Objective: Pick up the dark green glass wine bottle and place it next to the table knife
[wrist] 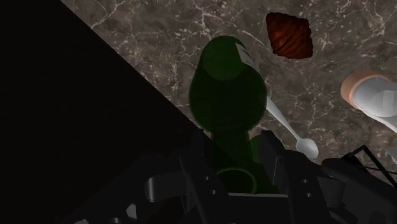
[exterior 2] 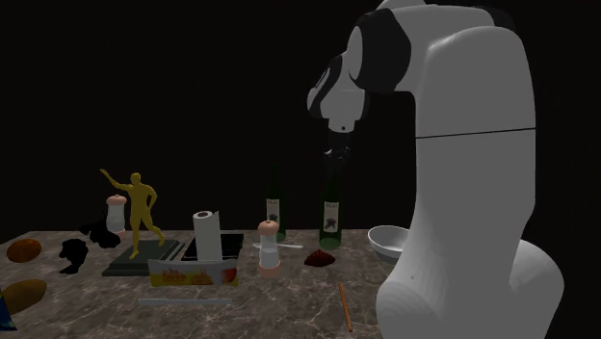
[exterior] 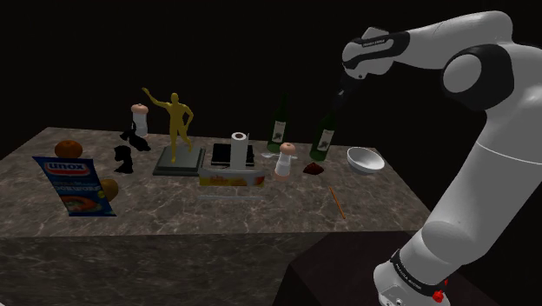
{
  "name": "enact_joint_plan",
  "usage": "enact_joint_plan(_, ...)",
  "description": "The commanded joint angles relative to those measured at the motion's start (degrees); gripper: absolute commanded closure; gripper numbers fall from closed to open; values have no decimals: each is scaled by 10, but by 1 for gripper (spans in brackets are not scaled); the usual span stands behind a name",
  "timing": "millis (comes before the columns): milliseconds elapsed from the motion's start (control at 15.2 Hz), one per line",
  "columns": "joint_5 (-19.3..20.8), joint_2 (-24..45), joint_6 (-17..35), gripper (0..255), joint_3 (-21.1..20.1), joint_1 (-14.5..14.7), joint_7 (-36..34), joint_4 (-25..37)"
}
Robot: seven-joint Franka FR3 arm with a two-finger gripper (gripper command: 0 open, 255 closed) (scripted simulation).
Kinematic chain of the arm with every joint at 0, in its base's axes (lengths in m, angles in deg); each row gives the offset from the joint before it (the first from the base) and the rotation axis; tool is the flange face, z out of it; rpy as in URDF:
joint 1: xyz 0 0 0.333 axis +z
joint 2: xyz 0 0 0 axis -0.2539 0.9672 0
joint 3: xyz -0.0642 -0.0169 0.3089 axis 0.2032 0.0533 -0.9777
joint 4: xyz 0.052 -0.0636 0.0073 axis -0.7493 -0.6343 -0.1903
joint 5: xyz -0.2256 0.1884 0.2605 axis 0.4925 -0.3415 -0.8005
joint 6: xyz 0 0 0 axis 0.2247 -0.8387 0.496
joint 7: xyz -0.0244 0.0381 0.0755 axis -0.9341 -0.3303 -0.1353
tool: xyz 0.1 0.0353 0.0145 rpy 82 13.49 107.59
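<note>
- The white arm (exterior: 486,156) reaches from its stand over the marbled tabletop (exterior: 217,213). Its gripper (exterior: 337,100) sits at the top of the dark green bottle (exterior: 323,139). In the wrist view the jaws clasp the bottle's neck from both sides.
- The bottle is toward the far edge of the tabletop, between a second green bottle (exterior: 279,126) and a white bowl (exterior: 366,159). It leans a little, and it cannot be told whether its base is off the surface.
- A neck grip lets a tall bottle swing. The step is probably done best with a straight lift until the base clears the pepper mill (exterior: 284,161) and the brown lump (exterior: 313,169), followed by slow, level travel.
- A slim white utensil (wrist: 289,130) just beside the bottle's base looks like a spoon, not the table knife. The bottle should go down upright beside the knife, not on it.
- A thin pale strip lies in front of a yellow box (exterior: 228,180).
- The bowl looks empty.
- The bottle's dark glass hides whatever may be inside.
</note>
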Motion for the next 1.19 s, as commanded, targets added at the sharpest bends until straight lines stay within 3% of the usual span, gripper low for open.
enact_joint_plan(0, 2, -3, -14, 255, 0, 0, -3, 12)
enact_joint_plan(792, 10, -10, -103, 255, 3, -1, -13, 94)
enact_joint_plan(1122, 51, -87, -136, 255, -15, 31, -71, 60)
